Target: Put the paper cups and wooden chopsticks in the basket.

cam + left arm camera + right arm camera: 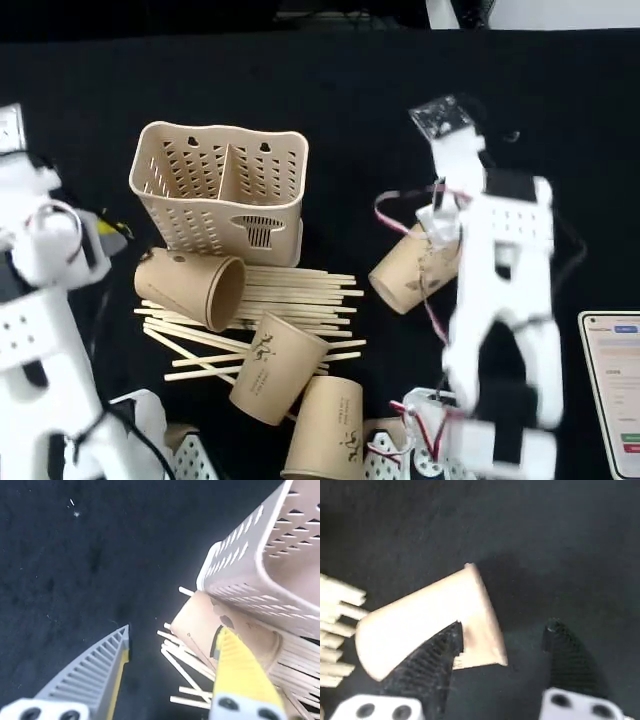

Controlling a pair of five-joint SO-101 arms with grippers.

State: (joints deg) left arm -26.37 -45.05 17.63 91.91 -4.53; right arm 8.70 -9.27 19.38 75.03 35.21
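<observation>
The basket (220,190) is seen standing on the black cloth (330,90), left of the middle, its two compartments open to the top. Just in front of it the sticks (300,295) are spread in a loose pile. The first cup (190,288) is laid on its side against the basket's foot, its mouth turned toward the pile. The second cup (275,365) is tipped over the near edge of the sticks, and the third cup (325,428) is laid just beside it, nearer the table's front. The fourth cup (412,268) is set apart – on its side to the right of the sticks, beside the right arm (500,300). A phone (612,390) is seen at the table's right edge.

The left claw (172,630) is held released, jaws spread wide over the cloth with nothing gripped; the first cup and the sticks are seen just past its yellow finger (235,670), under the basket's wall.

The right claw (505,625) is likewise released. One black finger (430,665) is placed over the fourth cup's side, the other finger (570,660) over bare cloth – whether the cup is touched cannot be told.
</observation>
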